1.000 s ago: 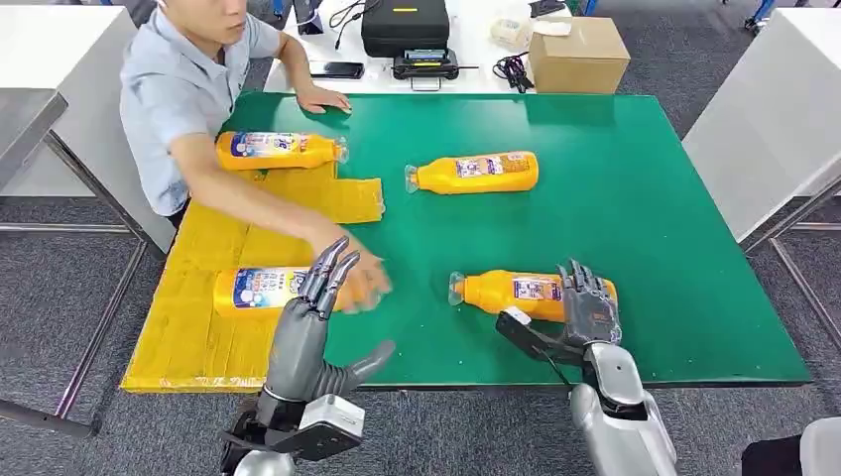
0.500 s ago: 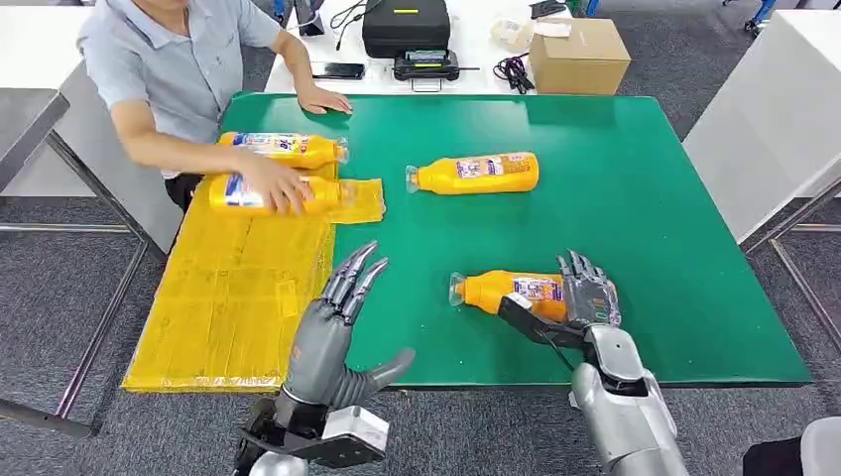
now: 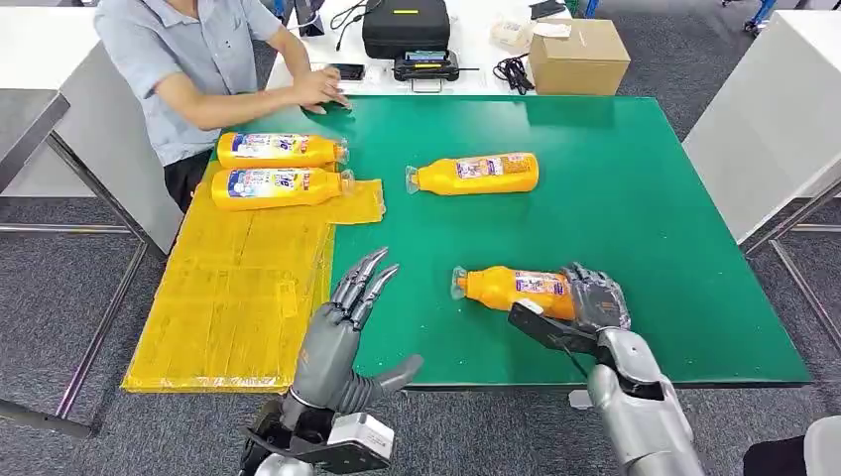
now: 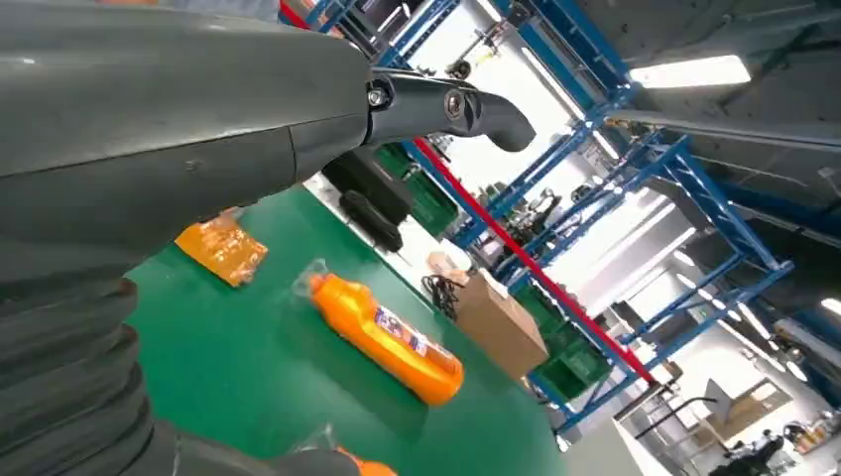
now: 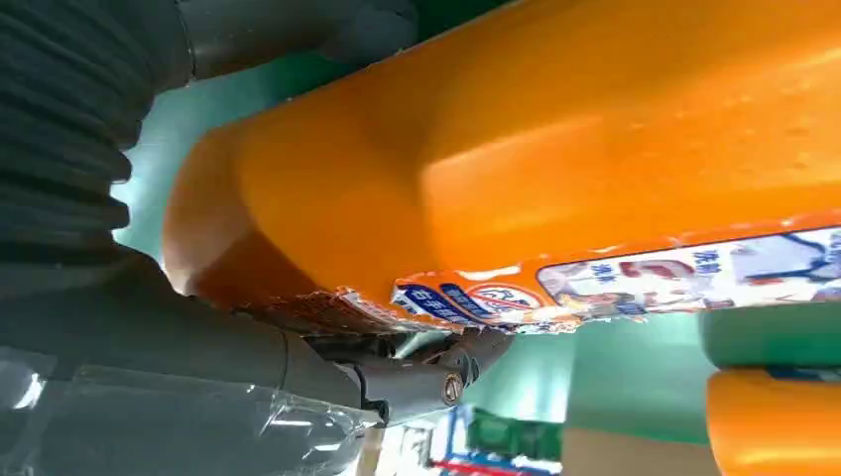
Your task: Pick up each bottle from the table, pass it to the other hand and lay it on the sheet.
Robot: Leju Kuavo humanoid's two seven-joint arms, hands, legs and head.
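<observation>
My right hand (image 3: 591,300) grips the base end of an orange bottle (image 3: 511,290) lying near the front of the green table (image 3: 635,198), cap pointing left. Close up, the same bottle (image 5: 555,169) presses against my palm with the thumb under it. My left hand (image 3: 342,322) hovers open, fingers spread, at the table's front edge beside the yellow sheet (image 3: 233,297). A second orange bottle (image 3: 474,173) lies mid-table, and my left wrist view shows this bottle (image 4: 389,339) too. Two bottles (image 3: 280,149) (image 3: 278,186) lie side by side at the sheet's far end.
A person (image 3: 188,59) sits at the back left, one hand (image 3: 319,89) resting on the table's far edge. A cardboard box (image 3: 578,55), a black case (image 3: 404,25) and cables stand on the white table behind. A white table (image 3: 774,119) borders the right side.
The person carried a bottle from the sheet's near end to its far end and drew the arm back. My right hand's fingers closed over the near bottle. My left hand drifted slightly right.
</observation>
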